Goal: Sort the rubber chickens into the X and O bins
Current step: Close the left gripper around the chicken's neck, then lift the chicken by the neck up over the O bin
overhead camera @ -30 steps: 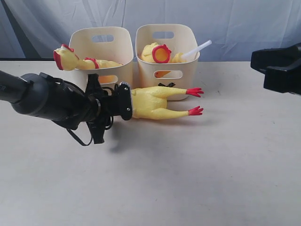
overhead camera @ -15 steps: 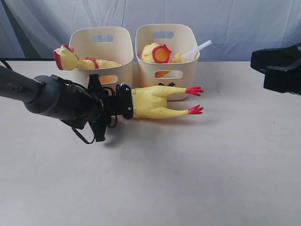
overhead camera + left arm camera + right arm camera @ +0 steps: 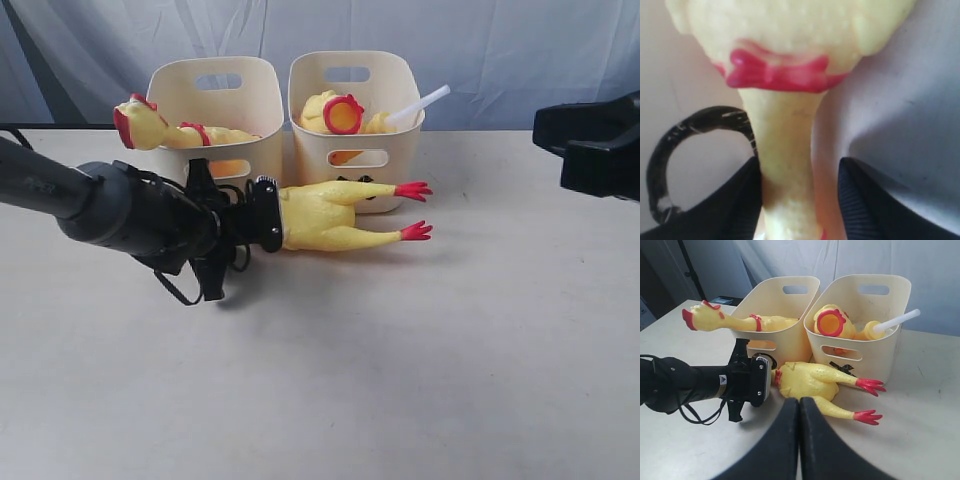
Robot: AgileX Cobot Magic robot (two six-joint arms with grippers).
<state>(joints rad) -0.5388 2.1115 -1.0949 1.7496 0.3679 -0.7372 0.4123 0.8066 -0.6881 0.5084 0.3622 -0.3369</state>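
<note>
Exterior view, change: The left hand point(image 3: 268, 213) stays at the neck end of the loose chicken point(image 3: 330, 217) lying mid-frame on the table point(image 3: 400, 380). The dark arm behind it has crept in from the left edge over the last second, and the bird's red feet sit a shade higher, nearer the right-frame bin point(image 3: 400, 150).
Exterior view, unchanged: The draped chicken point(image 3: 165, 128) hangs over the rim of the left-frame bin point(image 3: 250, 100) as before. The binned chicken point(image 3: 335, 110) and its white tube point(image 3: 420, 103) are where they were in the other tub. Which tub bears the X cannot be read.
Exterior view, meaning: Two birds look sorted; the last one is being lined up for pickup, not yet lifted.
Left wrist view, grip: The neck point(image 3: 787, 160), below the red ring point(image 3: 775, 75), runs between the fingers point(image 3: 730, 210). One finger touches it and a sliver of table shows beside the other, so the hand is part-spread around the neck, not clamped. The bin's black O curls at the frame's left.
Right wrist view, idle arm: The right hand point(image 3: 799, 405) is pressed closed and empty at bottom centre, well apart from the loose chicken in mid-frame.
</note>
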